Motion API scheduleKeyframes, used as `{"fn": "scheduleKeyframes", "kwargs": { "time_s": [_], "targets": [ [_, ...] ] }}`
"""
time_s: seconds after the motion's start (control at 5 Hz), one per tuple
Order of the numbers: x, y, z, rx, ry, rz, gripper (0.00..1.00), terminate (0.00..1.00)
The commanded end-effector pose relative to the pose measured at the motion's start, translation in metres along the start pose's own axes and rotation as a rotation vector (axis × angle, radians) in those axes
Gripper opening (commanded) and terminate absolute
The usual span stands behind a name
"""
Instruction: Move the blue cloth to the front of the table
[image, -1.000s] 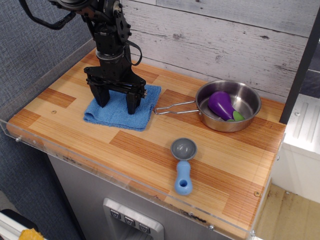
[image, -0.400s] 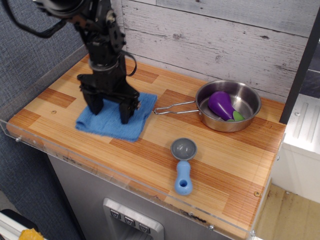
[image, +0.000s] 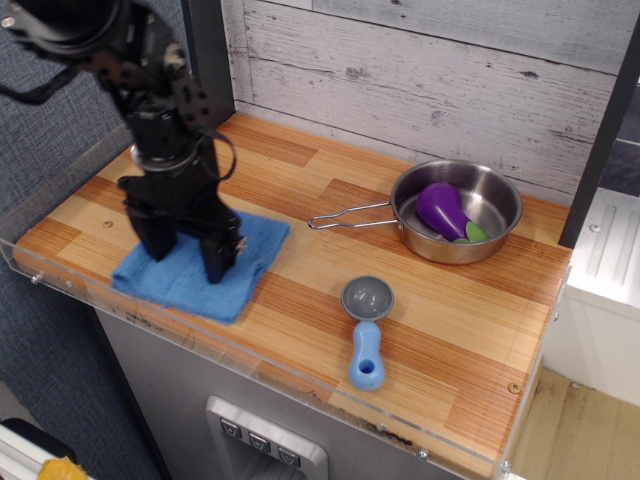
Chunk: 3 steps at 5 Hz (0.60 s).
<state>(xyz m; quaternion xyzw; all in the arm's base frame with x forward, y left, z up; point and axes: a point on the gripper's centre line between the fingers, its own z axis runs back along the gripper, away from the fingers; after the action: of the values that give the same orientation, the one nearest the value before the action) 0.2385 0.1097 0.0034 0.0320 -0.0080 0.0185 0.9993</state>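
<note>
Dragging folded blue terry cloth (image: 190, 273) near wood-plank table's (image: 420, 340) front-left edge; black gripper (image: 187, 250) fingers spread, pressing down; nearly done.

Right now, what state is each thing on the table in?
Blue cloth: flat near the front left edge, under the gripper.
Gripper: fingers spread, pressing down on the cloth.
Steel pan: upright, holding the toy eggplant.
Toy eggplant: lying inside the pan.
Blue-handled scoop: lying bowl up.

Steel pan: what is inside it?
The steel pan holds a purple toy eggplant with a green stem end, lying against the near wall. The pan floor beneath it is covered; nothing else shows inside.
</note>
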Motion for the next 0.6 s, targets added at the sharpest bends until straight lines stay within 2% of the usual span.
{"fn": "scheduleKeyframes", "kwargs": {
  "time_s": [0.0,0.2,0.4],
  "targets": [
    [-0.019,0.007,0.002,-0.023,0.023,-0.009,1.00,0.00],
    [0.006,0.007,0.008,-0.063,-0.021,-0.002,1.00,0.00],
    [0.035,-0.001,0.029,-0.071,-0.069,-0.027,1.00,0.00]
  ]
}}
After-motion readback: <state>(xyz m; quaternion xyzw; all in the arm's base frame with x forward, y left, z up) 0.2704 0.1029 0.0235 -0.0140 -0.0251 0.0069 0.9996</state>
